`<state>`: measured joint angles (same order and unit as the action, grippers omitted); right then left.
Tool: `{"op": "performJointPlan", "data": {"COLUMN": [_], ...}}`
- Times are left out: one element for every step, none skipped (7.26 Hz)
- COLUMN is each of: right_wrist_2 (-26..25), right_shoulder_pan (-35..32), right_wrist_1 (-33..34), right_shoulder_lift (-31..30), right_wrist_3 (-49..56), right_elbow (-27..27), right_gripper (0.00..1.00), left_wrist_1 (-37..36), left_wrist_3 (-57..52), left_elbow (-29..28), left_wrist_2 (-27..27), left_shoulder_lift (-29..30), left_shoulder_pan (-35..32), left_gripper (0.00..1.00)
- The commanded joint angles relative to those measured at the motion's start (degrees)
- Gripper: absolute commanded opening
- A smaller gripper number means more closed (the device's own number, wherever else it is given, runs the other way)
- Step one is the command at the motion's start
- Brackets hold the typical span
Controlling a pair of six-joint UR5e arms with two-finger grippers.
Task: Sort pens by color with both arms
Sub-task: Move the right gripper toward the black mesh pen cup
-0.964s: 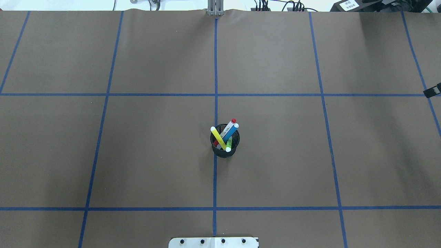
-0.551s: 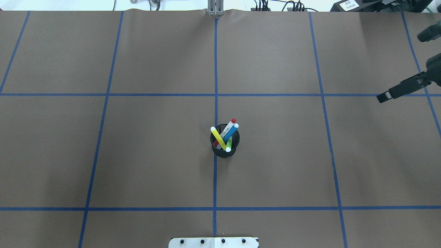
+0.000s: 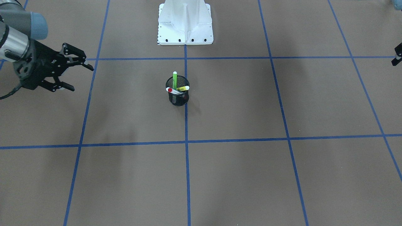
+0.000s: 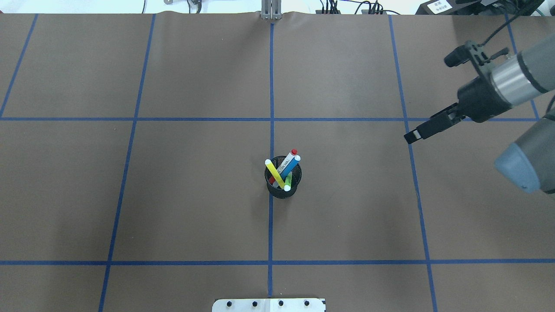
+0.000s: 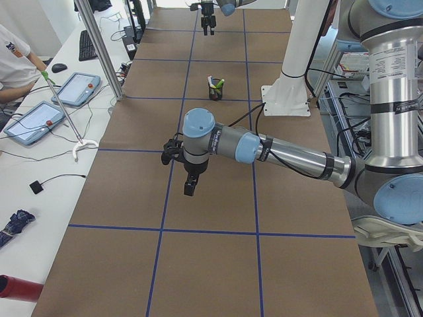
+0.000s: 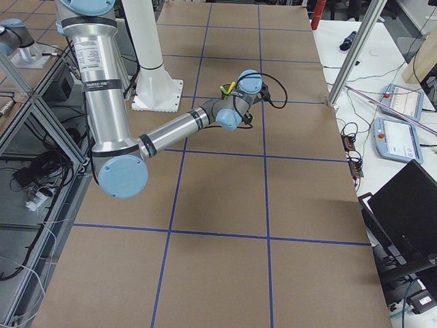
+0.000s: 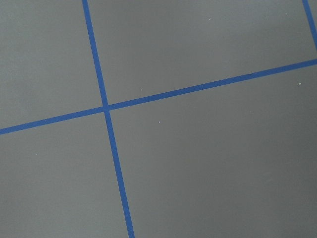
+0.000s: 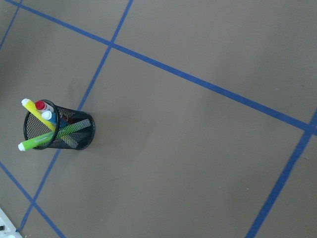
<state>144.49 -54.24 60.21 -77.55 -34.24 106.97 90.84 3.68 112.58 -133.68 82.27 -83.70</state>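
The pens [image 4: 288,167] all stand bunched in a black mesh cup [image 4: 277,193] that sits on the middle blue tape line [image 4: 271,78] of the brown paper [image 4: 195,195], in the middle row of the taped grid. Seen from overhead, the yellow pen [image 4: 275,173] leans toward 10 o'clock and crosses over the others. The blue pen [image 4: 291,164] and the red-capped pen [image 4: 294,152] lean side by side toward 1 o'clock, and the green pen [image 3: 175,81] shows its tip at the cup's 5 o'clock rim. The right gripper [image 4: 427,100] hangs above the table at about 2 o'clock from the cup and well apart from it. Its jaws are spread wide with nothing between them, and the fingers point toward the middle of the table. Brown paper crossed by one crosswise tape line lies between this gripper and the cup. The left gripper [image 5: 189,190] points down over the paper toward the table's left end, far from the cup; I cannot tell whether its jaws are apart or together. The left wrist view shows a tape crossing on the paper. The white base [image 4: 269,304] lies at 6 o'clock from the cup, one grid line between them. The table's far edge at 12 o'clock carries a metal clamp [image 4: 271,11] and cables [image 4: 368,6].
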Motion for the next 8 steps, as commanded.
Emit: {"op": "performJointPlan", "data": {"right_wrist_2": [-6.14,-8.85,-12.88,-14.23,-14.85,-17.81,-18.28,-18.19], "right_shoulder_pan": [9.90,13.60,16.59,17.93,18.46,18.73,18.73,18.64], "right_wrist_1": [-0.10,-0.01,-0.01,-0.01,-0.09,0.17,0.08,0.08], "right_shoulder_lift": [5.90,7.83,10.98,13.89,14.61,16.88,18.99,18.49], "right_wrist_3": [-7.49,-7.60,-7.51,-7.51,-6.73,-6.54,-6.54,-4.98], "right_elbow": [-0.27,-1.14,-3.58,-6.04,-7.03,-8.43,-10.79,-10.90], "right_gripper": [0.99,0.96,0.90,0.89,0.85,0.81,0.80,0.78], "left_wrist_1": [0.04,0.12,0.12,0.12,0.04,0.12,0.12,0.12], "left_wrist_3": [2.29,2.30,2.38,2.38,2.38,2.38,2.38,2.38], "left_elbow": [-0.34,-0.95,-0.95,-0.95,-0.95,-0.87,-0.87,-0.95], "left_wrist_2": [0.00,0.00,0.00,0.00,0.00,0.00,0.00,0.00], "left_shoulder_lift": [0.26,0.35,0.35,0.35,0.35,0.35,0.35,0.35], "left_shoulder_pan": [0.03,0.03,0.03,0.03,0.03,0.03,0.03,0.03], "left_gripper": [1.00,1.00,1.00,1.00,1.00,1.00,1.00,1.00]}}
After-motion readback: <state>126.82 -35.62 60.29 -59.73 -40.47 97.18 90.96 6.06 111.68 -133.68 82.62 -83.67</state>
